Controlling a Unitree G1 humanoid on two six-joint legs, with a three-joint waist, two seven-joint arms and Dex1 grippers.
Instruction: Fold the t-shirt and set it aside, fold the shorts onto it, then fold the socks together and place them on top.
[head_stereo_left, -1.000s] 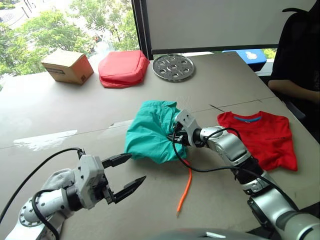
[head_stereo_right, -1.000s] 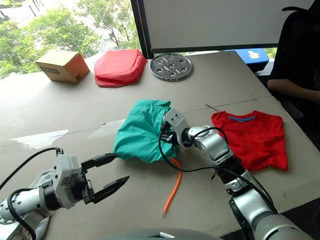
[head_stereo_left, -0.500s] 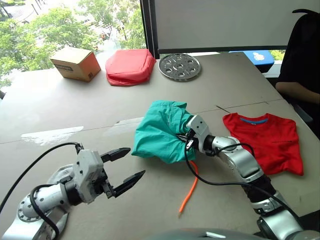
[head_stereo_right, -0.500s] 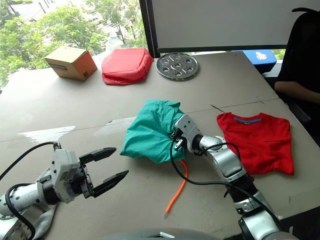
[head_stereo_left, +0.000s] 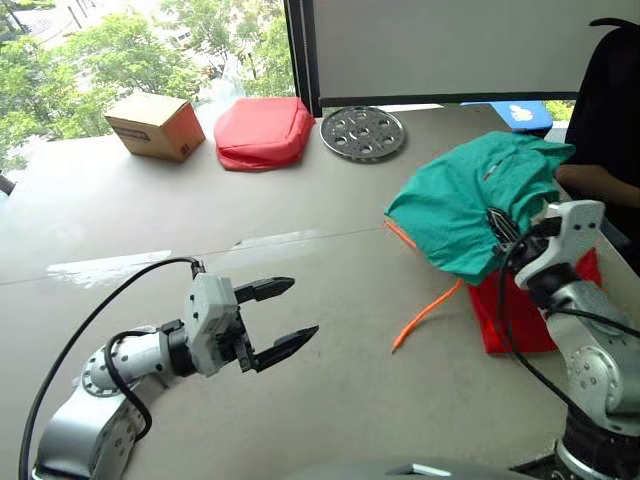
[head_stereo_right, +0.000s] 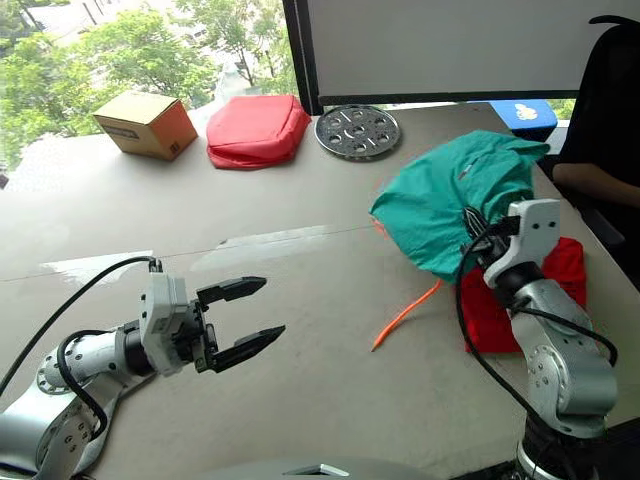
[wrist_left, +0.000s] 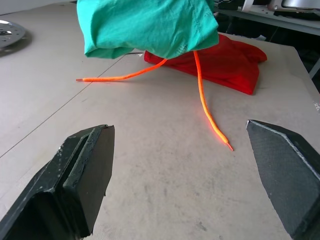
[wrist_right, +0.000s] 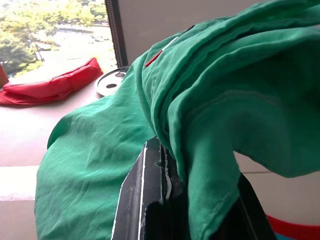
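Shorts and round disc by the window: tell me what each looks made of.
Shorts: thin matte teal woven cloth, apparently; it drapes in soft folds from the right pincer. Orange drawstring: cord-like. Round disc: likely metal, grey with a dull sheen and punched holes.

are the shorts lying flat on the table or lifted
Lifted: the shorts hang bunched from the right pincer above the t-shirt, orange drawstring trailing to the table.

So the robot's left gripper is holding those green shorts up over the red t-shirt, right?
Not the left. The right gripper holds the shorts up over the t-shirt, as the right eye view shows. The left gripper is open and empty.
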